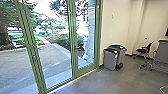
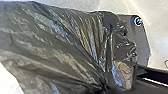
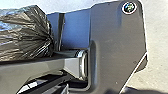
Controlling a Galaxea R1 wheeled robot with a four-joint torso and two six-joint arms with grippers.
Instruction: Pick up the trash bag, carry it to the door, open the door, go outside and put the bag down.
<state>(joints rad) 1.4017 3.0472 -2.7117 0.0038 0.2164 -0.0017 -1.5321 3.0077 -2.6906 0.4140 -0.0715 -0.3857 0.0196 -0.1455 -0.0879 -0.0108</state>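
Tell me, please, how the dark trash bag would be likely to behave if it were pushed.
The trash bag will probably flex rather than hold a firm shape, as its thin film is wrinkled. It may be slippery, given the glossy highlights along its creases. Where the folds draw tightly together, it is likely stiffer.

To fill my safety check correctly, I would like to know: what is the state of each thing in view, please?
Trash bag: creased, gathered tightly at one end.
Green-framed glass doors: appear shut.
Front gray bin: standing upright; lid state unclear.
Gray bin behind it: upright; lid state unclear.
Black chair: upright.
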